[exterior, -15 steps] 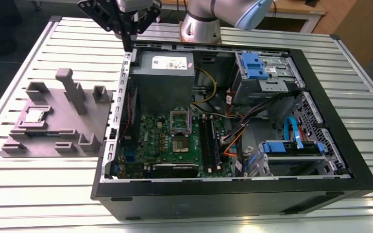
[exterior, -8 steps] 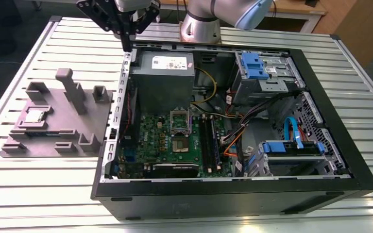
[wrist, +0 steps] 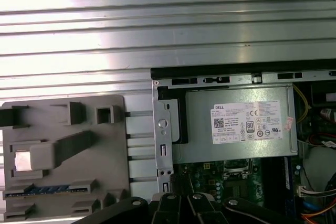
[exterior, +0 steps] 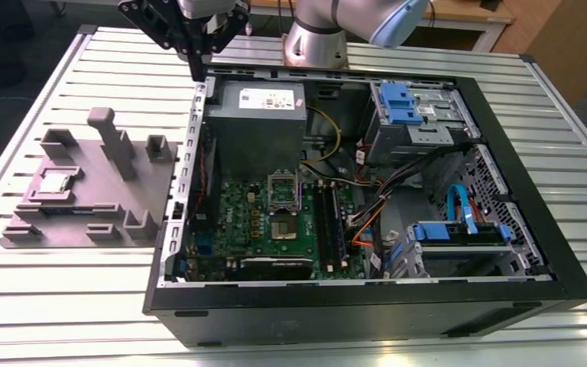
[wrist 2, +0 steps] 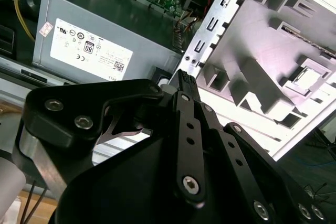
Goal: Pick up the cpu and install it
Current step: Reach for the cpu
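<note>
Table [exterior: 28,306] of ribbed metal carries an open computer case [exterior: 375,302], with a grey holder [exterior: 100,222] beside it on the exterior view's left. The claw [exterior: 199,73] hangs above the case's rim on the holder side, its fingers closed together on nothing. The cpu [exterior: 54,182] lies in a holder recess, well apart from the claw. By my judgement the pick-up is not yet begun. It calls for crossing to the holder, opening, and descending squarely over the cpu.
</note>
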